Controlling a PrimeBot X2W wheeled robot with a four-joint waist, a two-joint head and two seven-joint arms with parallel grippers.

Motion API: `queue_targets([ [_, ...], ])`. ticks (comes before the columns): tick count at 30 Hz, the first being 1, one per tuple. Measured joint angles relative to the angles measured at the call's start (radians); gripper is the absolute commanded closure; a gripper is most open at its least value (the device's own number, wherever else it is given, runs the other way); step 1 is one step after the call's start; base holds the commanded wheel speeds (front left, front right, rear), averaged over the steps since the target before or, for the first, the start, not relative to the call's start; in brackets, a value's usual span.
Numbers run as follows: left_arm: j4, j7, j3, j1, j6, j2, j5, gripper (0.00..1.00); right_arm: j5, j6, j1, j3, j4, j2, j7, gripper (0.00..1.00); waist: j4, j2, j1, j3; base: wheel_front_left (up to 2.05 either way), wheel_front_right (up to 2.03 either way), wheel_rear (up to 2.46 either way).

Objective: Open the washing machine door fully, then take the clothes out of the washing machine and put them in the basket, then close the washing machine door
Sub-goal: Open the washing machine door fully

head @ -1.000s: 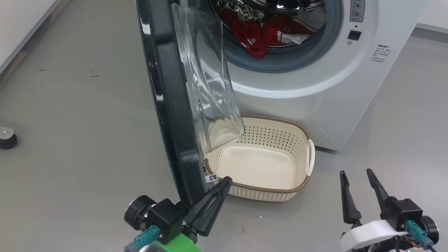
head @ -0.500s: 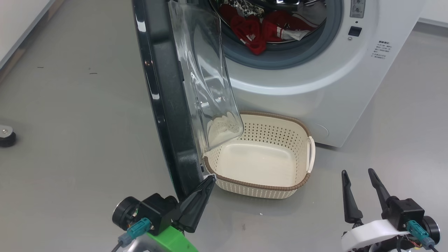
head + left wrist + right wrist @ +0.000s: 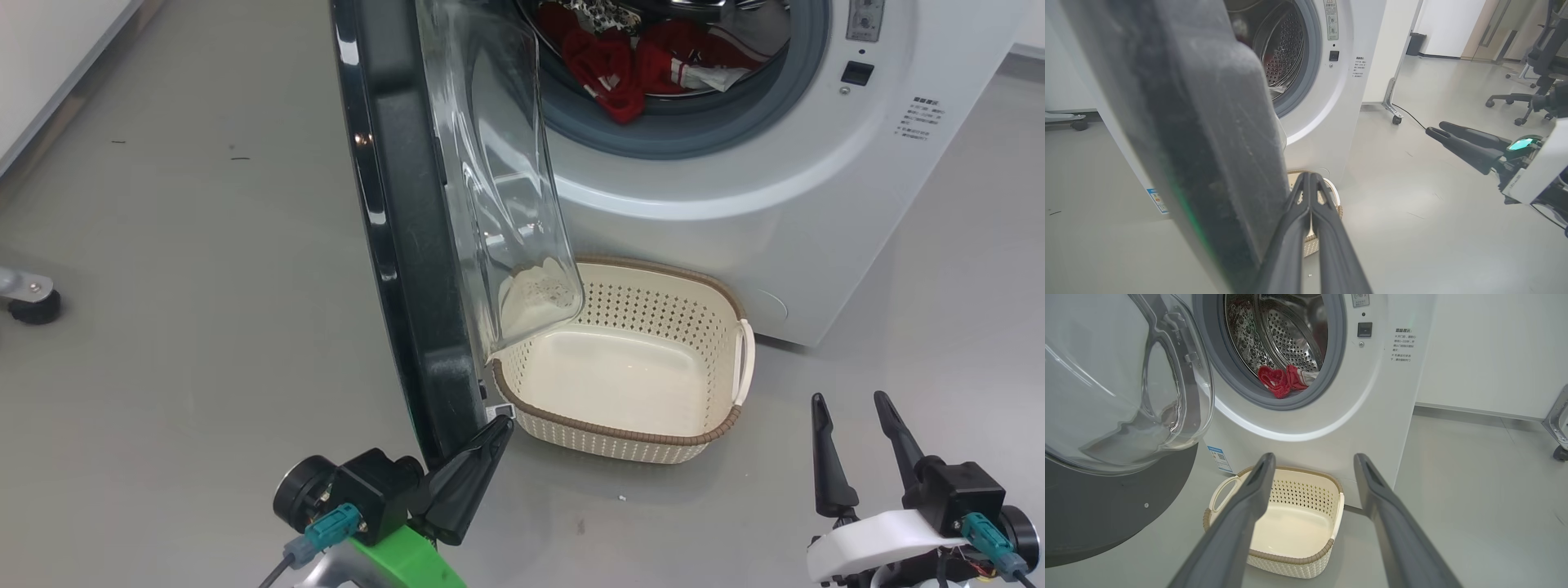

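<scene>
Your left claw (image 3: pixel 502 426): 2 fingers pressed together, nothing gripped, tips against lower near edge of washing machine door (image 3: pixel 408 245). Door stands swung out toward you, nearly edge-on, glass bowl bulging right. Your right claw (image 3: pixel 849 402): 2 fingers spread wide, holding nothing, over floor at near right, well apart from door. Basket (image 3: pixel 620 431) sits on floor just right of door, touching front of washing machine (image 3: pixel 735 180). Red clothes (image 3: pixel 608 69) lie in drum mouth, far side.

Grey floor (image 3: pixel 163 245) (lightly scuffed) meets white walls (image 3: pixel 1486 347); an office chair (image 3: pixel 1541 65) stands beyond.
</scene>
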State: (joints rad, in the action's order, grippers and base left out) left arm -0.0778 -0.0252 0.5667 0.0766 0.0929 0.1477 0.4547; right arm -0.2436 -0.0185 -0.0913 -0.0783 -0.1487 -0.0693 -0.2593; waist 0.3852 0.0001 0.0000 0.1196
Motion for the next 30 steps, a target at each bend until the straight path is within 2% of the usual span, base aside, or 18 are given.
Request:
queue_targets([
  [17,0.014,0.019,-0.002,0.001,-0.01,-0.006,0.0,1.0,0.009,0.017,0.0,0.02,0.009,0.003,0.0,0.0,0.082,0.0,0.0,-0.003,0.0,0.0,0.0],
  [30,0.031,0.047,-0.055,-0.007,-0.068,-0.006,-0.003,1.0,0.018,0.017,-0.001,0.036,0.008,0.005,0.0,0.0,0.138,0.0,0.0,-0.007,0.0,0.0,0.0],
])
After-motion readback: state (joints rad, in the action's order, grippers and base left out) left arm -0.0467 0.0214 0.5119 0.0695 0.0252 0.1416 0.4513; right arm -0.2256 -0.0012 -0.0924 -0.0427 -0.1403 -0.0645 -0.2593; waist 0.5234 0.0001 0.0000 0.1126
